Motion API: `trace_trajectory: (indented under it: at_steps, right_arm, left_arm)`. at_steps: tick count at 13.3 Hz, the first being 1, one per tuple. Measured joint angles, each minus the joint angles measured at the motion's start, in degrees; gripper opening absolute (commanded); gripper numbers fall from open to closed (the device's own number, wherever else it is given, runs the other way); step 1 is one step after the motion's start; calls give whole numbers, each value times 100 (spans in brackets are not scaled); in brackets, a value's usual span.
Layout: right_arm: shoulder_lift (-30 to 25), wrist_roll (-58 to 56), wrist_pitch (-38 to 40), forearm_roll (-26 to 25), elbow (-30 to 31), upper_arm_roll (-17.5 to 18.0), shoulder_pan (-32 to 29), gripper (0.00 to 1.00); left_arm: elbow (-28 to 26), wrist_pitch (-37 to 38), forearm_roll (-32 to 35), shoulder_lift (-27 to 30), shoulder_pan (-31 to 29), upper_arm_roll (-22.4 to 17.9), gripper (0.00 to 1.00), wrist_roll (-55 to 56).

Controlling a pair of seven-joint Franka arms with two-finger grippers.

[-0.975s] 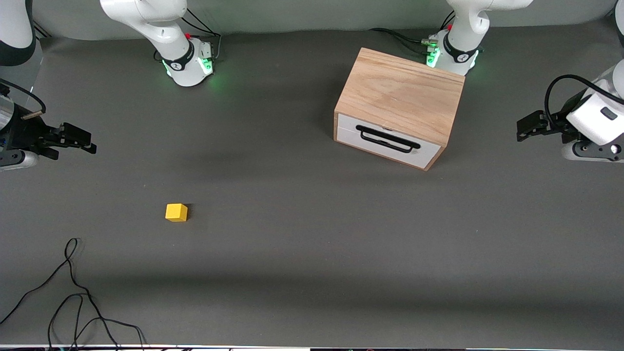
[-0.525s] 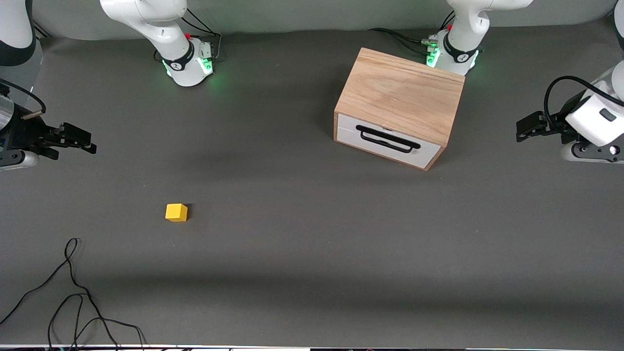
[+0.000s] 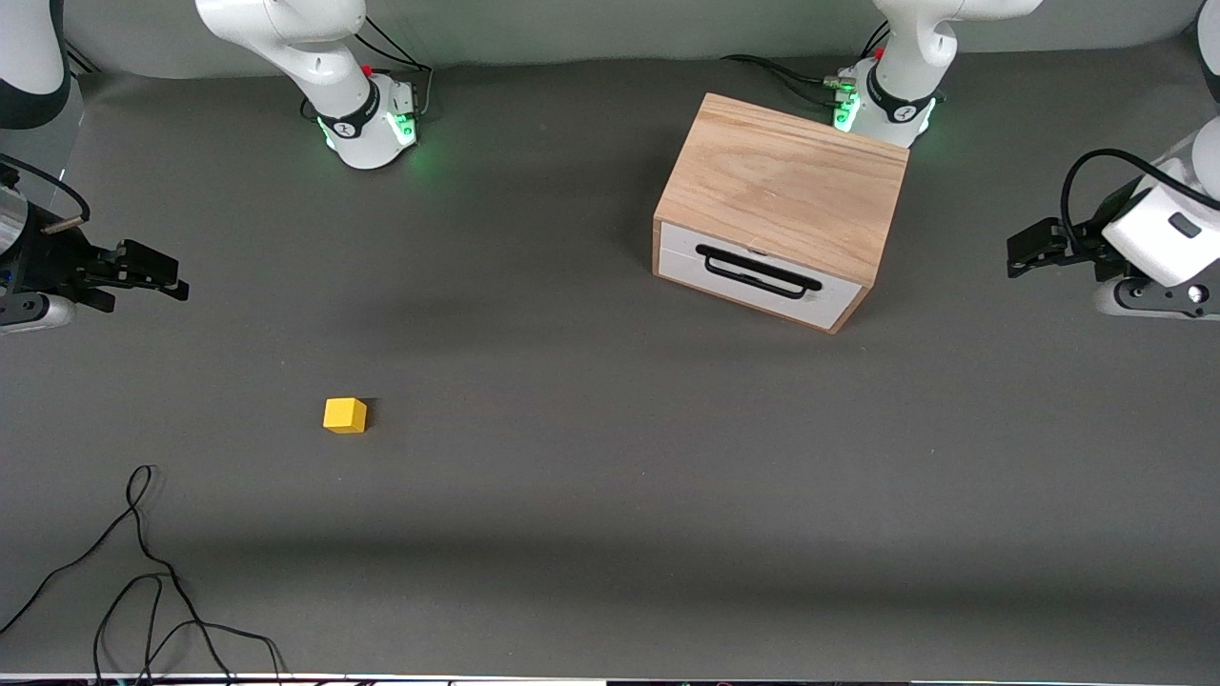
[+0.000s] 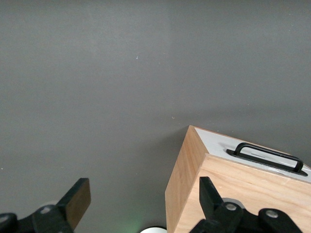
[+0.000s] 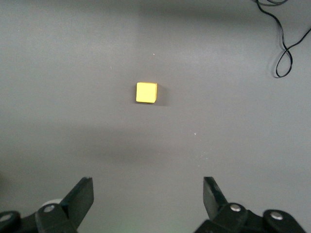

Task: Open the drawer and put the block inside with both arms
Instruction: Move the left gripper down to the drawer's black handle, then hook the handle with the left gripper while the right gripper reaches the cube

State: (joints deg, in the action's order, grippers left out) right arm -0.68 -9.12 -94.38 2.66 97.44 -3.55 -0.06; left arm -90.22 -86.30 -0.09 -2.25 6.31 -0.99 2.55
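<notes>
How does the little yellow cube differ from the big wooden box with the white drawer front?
The small yellow cube is far smaller than the light-oak box. The cube is plain yellow; the box shows wood grain, with a shut white drawer bearing a black bar handle. The cube lies nearer the front camera. Both rest untouched on the grey table.

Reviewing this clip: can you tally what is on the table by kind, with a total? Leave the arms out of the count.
Drawer boxes: 1, the oak box with its drawer shut
Yellow blocks: 1, the block, lying on the table nearer the front camera than the box
Loose black cables: 1, the cable lying on the table on the right arm's side
Total: 3
</notes>
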Motion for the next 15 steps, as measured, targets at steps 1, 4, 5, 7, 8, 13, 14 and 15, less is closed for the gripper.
trace_trajectory:
  at_steps: [1, 4, 5, 7, 8, 13, 14, 15]
  right_arm:
    - [0, 0, 1, 0, 0, 0, 1, 100]
    - [0, 0, 4, 0, 2, 5, 3, 100]
    - [0, 0, 4, 0, 2, 7, 4, 100]
    - [0, 0, 4, 0, 3, 12, 8, 100]
    - [0, 0, 4, 0, 3, 16, 10, 100]
    - [0, 0, 4, 0, 4, 37, 30, 100]
    - [0, 0, 4, 0, 5, 41, 31, 100]
    - [1, 0, 4, 0, 6, 45, 31, 100]
  left_arm:
    - [0, 0, 0, 0, 5, 137, 100, 327]
    - [3, 0, -1, 0, 40, 796, 100, 1727]
    - [3, -1, -1, 0, 54, 1052, 100, 2328]
    - [5, -11, -1, 0, 95, 1583, 100, 3644]
    - [5, -20, -1, 0, 109, 1845, 100, 4327]
    - [0, -138, -2, -164, 285, 2880, 100, 7383]
    - [0, -199, -2, -245, 422, 2927, 100, 7950]
    - [0, -229, -1, -324, 550, 2940, 100, 8398]
